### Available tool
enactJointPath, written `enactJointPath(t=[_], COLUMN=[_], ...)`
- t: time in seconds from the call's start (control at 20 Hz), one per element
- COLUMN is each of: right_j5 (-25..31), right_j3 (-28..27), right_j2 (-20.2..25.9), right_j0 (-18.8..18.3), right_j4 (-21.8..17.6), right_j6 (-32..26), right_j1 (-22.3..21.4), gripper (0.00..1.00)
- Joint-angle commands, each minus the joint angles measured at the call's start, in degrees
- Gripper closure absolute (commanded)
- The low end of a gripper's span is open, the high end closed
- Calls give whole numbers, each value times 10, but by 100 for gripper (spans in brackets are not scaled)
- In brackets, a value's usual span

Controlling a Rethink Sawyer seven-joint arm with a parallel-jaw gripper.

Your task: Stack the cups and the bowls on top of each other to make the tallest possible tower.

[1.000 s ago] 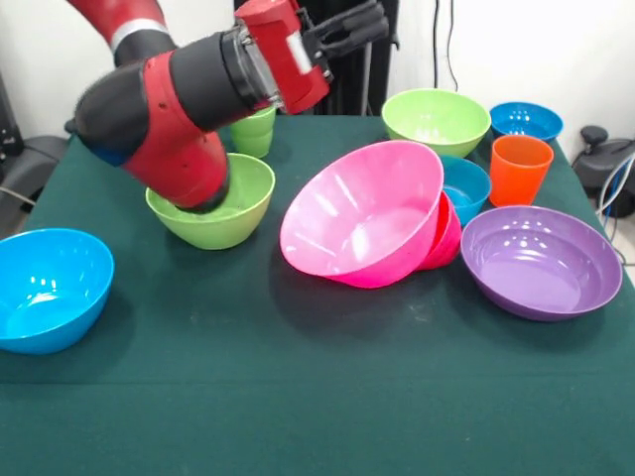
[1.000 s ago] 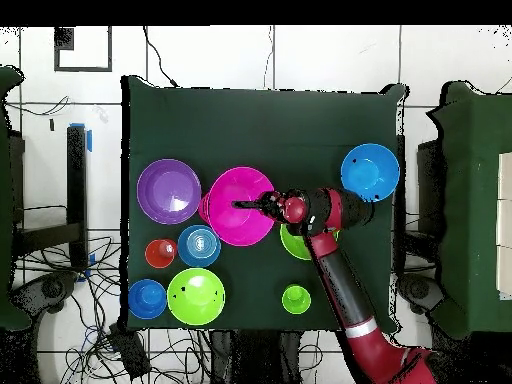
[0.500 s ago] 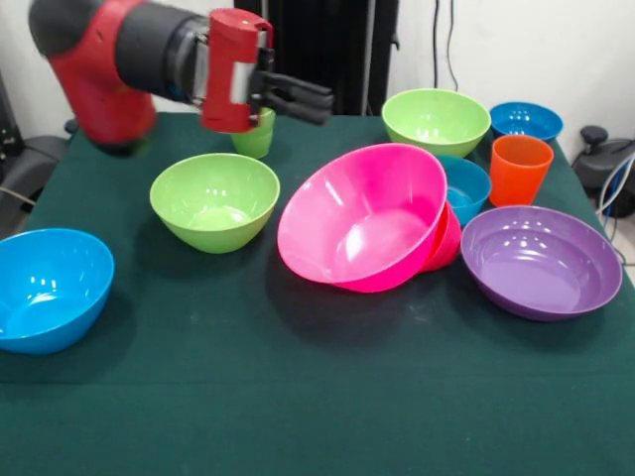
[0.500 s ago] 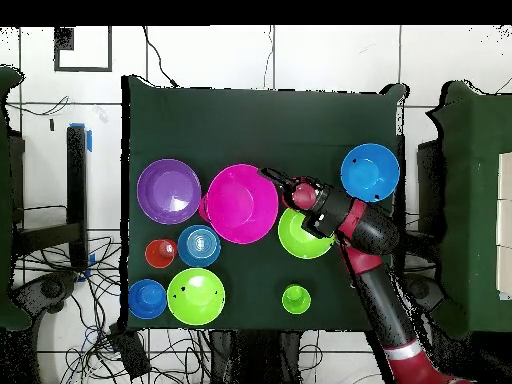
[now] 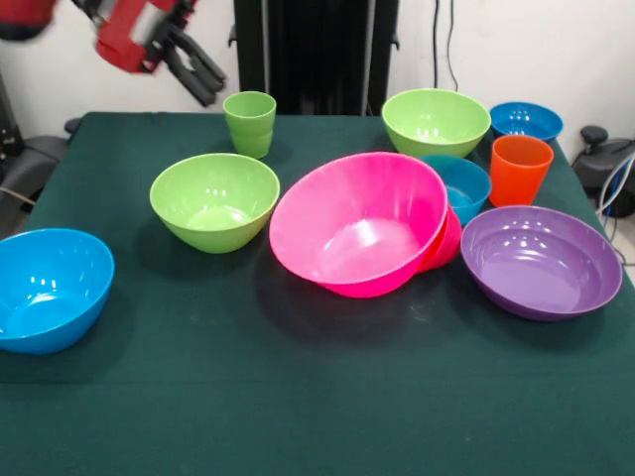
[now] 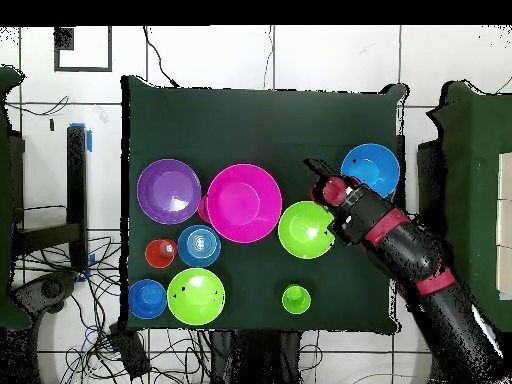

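The big pink bowl (image 5: 357, 223) (image 6: 243, 203) sits tilted mid-table, leaning on the small red-pink bowl (image 5: 448, 240). One lime bowl (image 5: 213, 198) (image 6: 305, 229) stands left of it, and another lime bowl (image 5: 435, 119) (image 6: 196, 296) is at the back. Blue bowls (image 5: 50, 288) (image 5: 466, 183) (image 5: 526, 121) stand apart. The wide purple bowl (image 5: 541, 260) (image 6: 168, 190) is on the right. The orange cup (image 5: 519, 169) and the light green cup (image 5: 250, 124) (image 6: 295, 298) stand upright. My gripper (image 5: 206, 84) (image 6: 316, 167) hangs high over the left side of the table, closed and holding nothing.
In the overhead view my arm (image 6: 400, 245) crosses the table's right edge next to the lone blue bowl (image 6: 370, 170). Dark green cloth (image 5: 317, 397) covers the table, with bare cloth along the front. Cables and chairs stand around it.
My arm has swung away from the pink bowl, over the lime bowl, to the table's left side. The pink bowl has settled a little lower against the red-pink bowl.
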Motion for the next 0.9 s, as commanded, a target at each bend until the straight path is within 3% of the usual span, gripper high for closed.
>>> enactJointPath(t=[0.05, 0.1, 0.45, 0.6, 0.9], right_j5=[-114, -124, -153, -157, -185], right_j3=[93, 103, 118, 118, 126], right_j2=[-102, -116, -231, -258, -323], right_j0=[71, 84, 179, 201, 290], right_j4=[3, 10, 33, 40, 80], right_j6=[219, 242, 325, 338, 397], right_j1=[-267, -307, -441, -455, -478], gripper=[100, 100, 100, 100, 100])
